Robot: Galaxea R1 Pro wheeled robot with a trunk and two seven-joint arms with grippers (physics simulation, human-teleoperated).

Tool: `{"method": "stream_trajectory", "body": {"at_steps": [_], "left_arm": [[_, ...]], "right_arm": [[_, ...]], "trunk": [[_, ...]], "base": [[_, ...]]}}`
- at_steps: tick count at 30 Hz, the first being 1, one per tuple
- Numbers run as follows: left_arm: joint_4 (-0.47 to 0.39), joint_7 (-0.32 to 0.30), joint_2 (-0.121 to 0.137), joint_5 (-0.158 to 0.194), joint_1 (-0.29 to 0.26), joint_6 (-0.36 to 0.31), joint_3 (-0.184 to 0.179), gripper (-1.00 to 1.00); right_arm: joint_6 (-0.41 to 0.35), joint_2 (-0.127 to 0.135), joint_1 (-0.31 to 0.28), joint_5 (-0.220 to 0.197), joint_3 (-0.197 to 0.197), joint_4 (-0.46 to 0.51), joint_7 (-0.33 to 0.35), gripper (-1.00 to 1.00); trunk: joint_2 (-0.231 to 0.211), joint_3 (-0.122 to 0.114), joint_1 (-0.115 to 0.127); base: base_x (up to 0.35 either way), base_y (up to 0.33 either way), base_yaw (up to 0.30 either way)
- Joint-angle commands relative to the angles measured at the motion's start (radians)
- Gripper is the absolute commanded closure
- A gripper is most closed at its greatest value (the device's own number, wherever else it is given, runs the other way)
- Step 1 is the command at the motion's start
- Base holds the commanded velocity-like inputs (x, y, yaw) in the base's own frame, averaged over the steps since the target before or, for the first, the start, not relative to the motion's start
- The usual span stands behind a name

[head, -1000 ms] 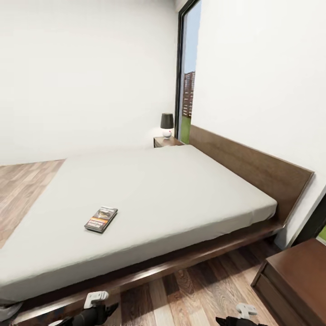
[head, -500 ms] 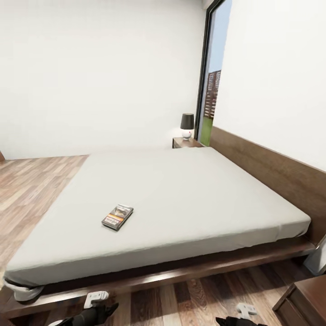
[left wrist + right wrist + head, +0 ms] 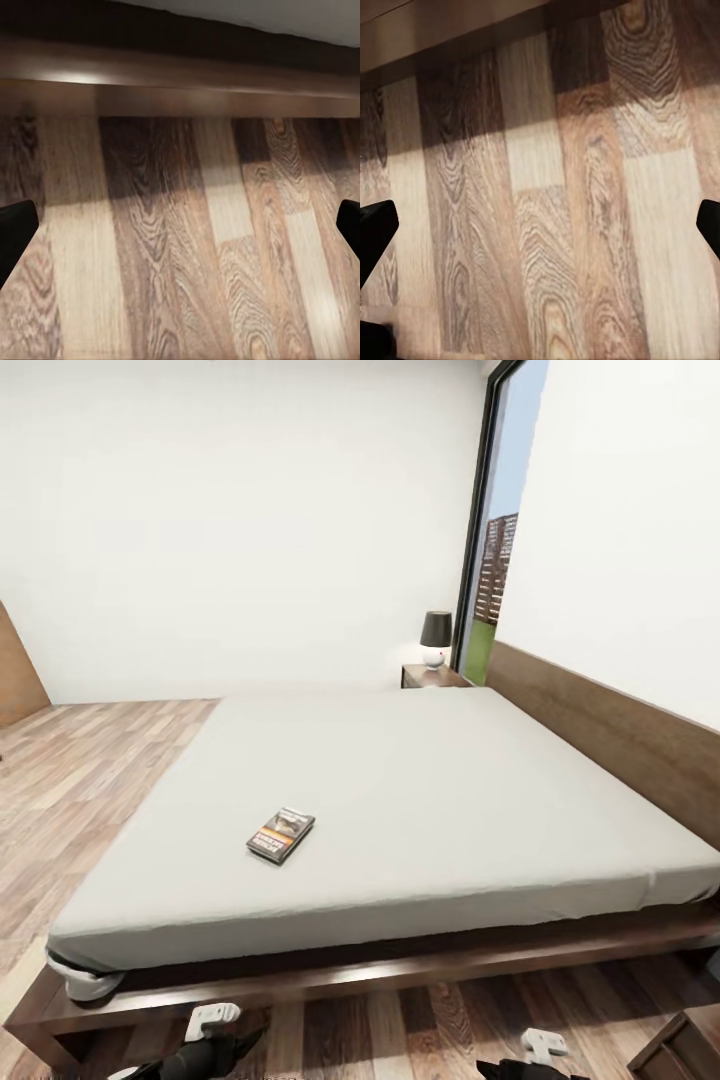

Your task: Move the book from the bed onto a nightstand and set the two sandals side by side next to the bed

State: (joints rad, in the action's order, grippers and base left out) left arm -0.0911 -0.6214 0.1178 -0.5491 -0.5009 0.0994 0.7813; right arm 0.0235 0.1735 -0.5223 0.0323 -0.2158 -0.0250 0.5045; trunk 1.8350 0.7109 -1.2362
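The book [image 3: 281,834], a thin paperback with an orange band, lies flat on the light-grey mattress of the bed [image 3: 420,790], near the bed's front left part. A dark-brown nightstand [image 3: 432,676] stands at the far side of the headboard. A corner of the other nightstand [image 3: 690,1052] shows at the lower right. My left gripper [image 3: 212,1042] and right gripper [image 3: 528,1060] hang low over the wood floor in front of the bed frame. The left gripper [image 3: 180,225] is open, and so is the right gripper [image 3: 540,225]; nothing lies between their fingers. The two sandals are out of view.
A dark-shaded lamp [image 3: 435,635] stands on the far nightstand beside a tall black-framed window [image 3: 497,550]. The dark bed frame [image 3: 400,970] runs across in front of me. Plank floor [image 3: 70,780] stretches left of the bed, with a brown wooden panel [image 3: 15,672] at the wall.
The whole picture has shifted right, so the camera has turned left: more floor shows at the left and less of the near nightstand. Book and grippers keep their places.
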Motion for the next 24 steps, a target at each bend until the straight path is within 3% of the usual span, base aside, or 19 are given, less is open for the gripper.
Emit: {"method": "stream_trajectory", "body": {"at_steps": [1,13,24], "left_arm": [[0.001,-0.001,0.0,-0.011,-0.001,0.006,0.006,-1.0],[0.001,-0.001,0.0,-0.011,-0.001,0.007,0.006,-1.0],[0.001,-0.001,-0.001,-0.011,-0.001,0.006,0.006,-1.0]], "right_arm": [[0.002,0.001,-0.001,0.003,-0.007,-0.003,0.003,-1.0],[0.003,0.001,-0.002,0.003,-0.007,-0.003,0.003,-1.0],[0.003,0.001,-0.001,0.003,-0.008,-0.003,0.003,-1.0]], "trunk": [[0.0,0.001,0.0],[0.0,0.001,0.0],[0.0,0.001,0.0]], "base": [[0.0,0.0,0.252],[0.005,-0.004,0.271],[0.093,-0.073,0.029]]}}
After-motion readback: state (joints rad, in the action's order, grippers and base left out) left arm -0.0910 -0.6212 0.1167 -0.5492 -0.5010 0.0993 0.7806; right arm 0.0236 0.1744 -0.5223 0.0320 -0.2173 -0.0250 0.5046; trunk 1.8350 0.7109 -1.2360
